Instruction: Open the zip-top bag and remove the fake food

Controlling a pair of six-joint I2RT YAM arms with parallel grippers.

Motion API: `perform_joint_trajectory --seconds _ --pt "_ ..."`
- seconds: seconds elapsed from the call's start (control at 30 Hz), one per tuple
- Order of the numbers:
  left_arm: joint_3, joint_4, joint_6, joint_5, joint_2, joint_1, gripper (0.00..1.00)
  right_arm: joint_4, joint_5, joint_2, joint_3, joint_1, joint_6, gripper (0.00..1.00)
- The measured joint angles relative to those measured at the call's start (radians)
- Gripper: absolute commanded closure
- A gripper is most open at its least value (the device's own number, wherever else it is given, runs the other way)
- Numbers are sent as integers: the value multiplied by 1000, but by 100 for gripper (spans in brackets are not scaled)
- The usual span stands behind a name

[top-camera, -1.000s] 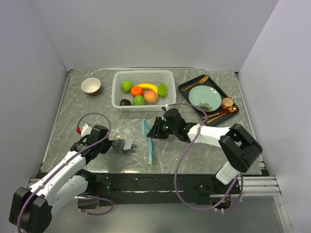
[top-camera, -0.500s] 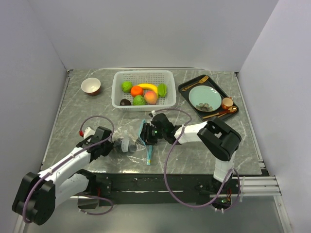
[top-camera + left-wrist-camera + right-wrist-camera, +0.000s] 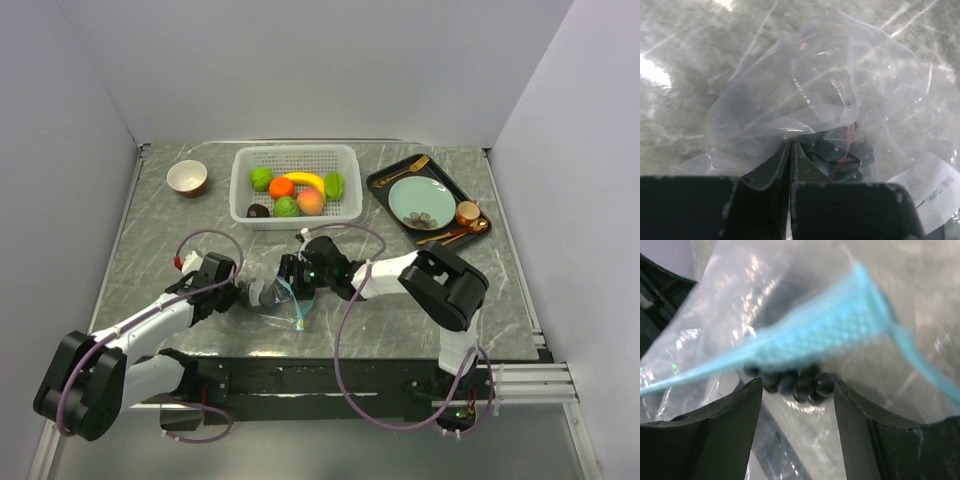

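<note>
The clear zip-top bag (image 3: 266, 293) lies crumpled between both arms, with its teal zip strip (image 3: 299, 305) at its right end. My left gripper (image 3: 241, 296) is shut on a fold of the bag's plastic (image 3: 790, 142). Dark purple grapes (image 3: 839, 156) show through the film just beyond it. My right gripper (image 3: 287, 274) stands open at the zip end. In the right wrist view the zip strip (image 3: 825, 337) runs across above the grapes (image 3: 796, 383), which sit inside the bag between the spread fingers (image 3: 735, 415). Other fake food (image 3: 295, 192) fills the white basket.
The white perforated basket (image 3: 296, 153) stands at the back centre. A small bowl (image 3: 187, 177) sits at the back left. A black tray (image 3: 382, 184) at the back right holds a pale-green plate (image 3: 421, 201), a copper cup (image 3: 467, 212) and gold cutlery (image 3: 403, 169).
My right gripper has moved left onto the bag's zip end and opened wider. My left gripper has shifted slightly right, still holding the bag.
</note>
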Motion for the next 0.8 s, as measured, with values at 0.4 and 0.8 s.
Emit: perform_joint_trajectory --seconds 0.4,0.8 --pt "9 71 81 60 43 0 91 -73 87 45 177 55 -75 25" --pt "17 85 141 94 57 0 91 -151 169 60 177 58 -80 31"
